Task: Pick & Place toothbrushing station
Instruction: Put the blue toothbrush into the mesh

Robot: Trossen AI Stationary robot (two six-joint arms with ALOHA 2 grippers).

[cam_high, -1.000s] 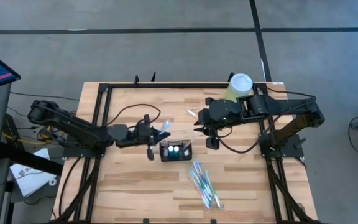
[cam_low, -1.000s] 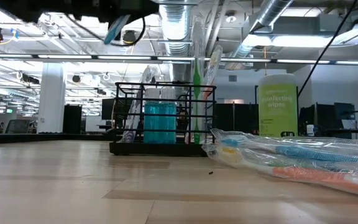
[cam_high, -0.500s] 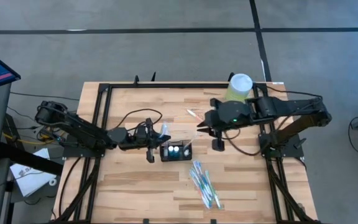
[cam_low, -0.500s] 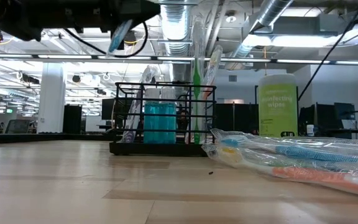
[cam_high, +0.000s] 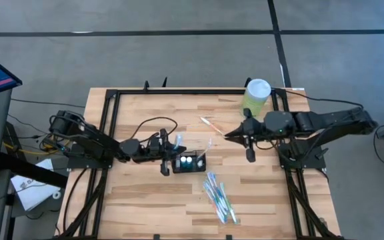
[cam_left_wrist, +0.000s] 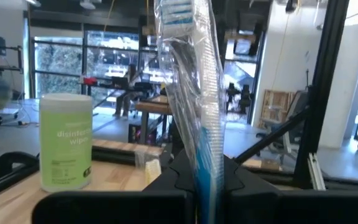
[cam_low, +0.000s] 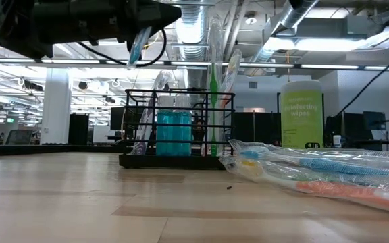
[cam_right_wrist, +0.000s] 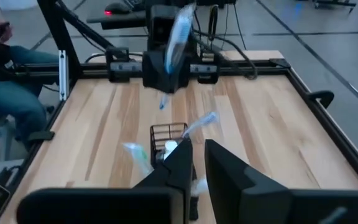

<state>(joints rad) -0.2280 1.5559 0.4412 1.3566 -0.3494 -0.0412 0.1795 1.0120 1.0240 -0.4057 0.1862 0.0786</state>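
One black wire-mesh toothbrushing station (cam_high: 189, 162) is seen near the middle of the wooden table (cam_high: 139, 207), with its long axis running left to right in the high view. Its open top faces up, and several wrapped brushes are seen standing in it – their exact number cannot be told. In the low view the holder (cam_low: 176, 128) stands upright and level, with teal items in a middle compartment and green and pale wrapped handles rising from the compartment nearest the canister.

One loose heap of wrapped toothbrushes (cam_high: 219, 196) lies on the boards nearer the front edge, apart from the holder; a single thin stick-like item (cam_high: 210, 123) lies towards the back. One pale-green wipes canister (cam_high: 256, 95) with a white lid stands at the back right edge.

Two arms are counted. The left gripper (cam_high: 168, 146) is held just beside the holder's left end, its jaws clamped on a wrapped toothbrush (cam_left_wrist: 194, 106) that stands upright between the fingers, head up. The right gripper (cam_high: 231, 133) is raised to the right of the holder, well apart from it – its fingers (cam_right_wrist: 225, 172) are seen close together with a narrow gap and nothing between them.

Open board is left along the front and left of the table.
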